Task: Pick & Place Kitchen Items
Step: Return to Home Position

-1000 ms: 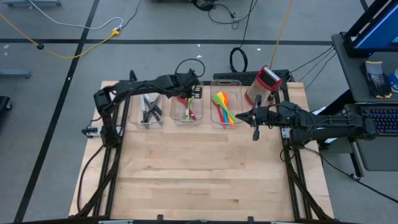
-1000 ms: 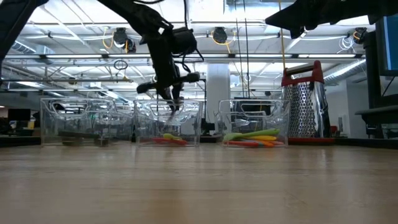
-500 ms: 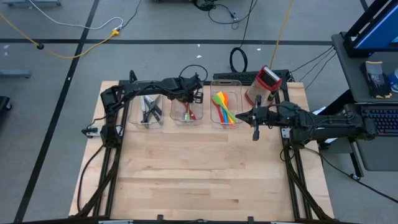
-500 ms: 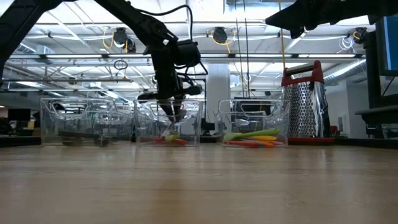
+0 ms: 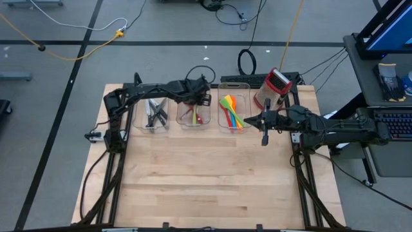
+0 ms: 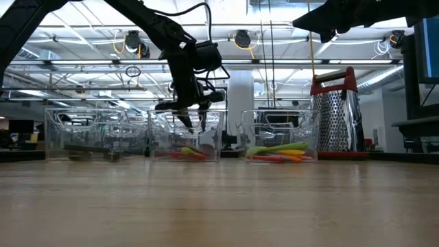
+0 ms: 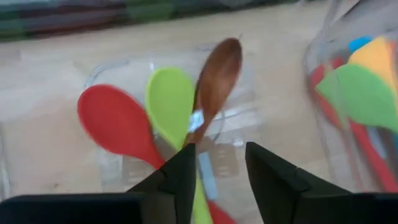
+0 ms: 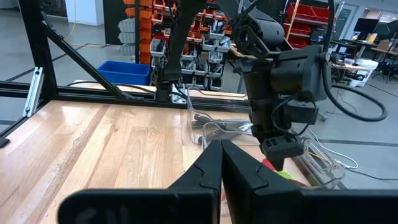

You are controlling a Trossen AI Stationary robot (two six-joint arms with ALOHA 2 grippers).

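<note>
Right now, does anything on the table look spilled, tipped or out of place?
Nothing stands out. The coloured utensils lie inside the three clear plastic bins, the red-and-steel box grater stands upright, the left claw hangs open over the middle bin, and the right claw hangs shut nearby.

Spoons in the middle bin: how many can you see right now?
3, all in the middle bin: a red spoon, a green spoon beside it, and a brown wooden spoon next to the green. More may be hidden under the left pincer.

No legible text, brand, number or sign in any view (blue screen [image 5: 394, 22] unreadable).
</note>
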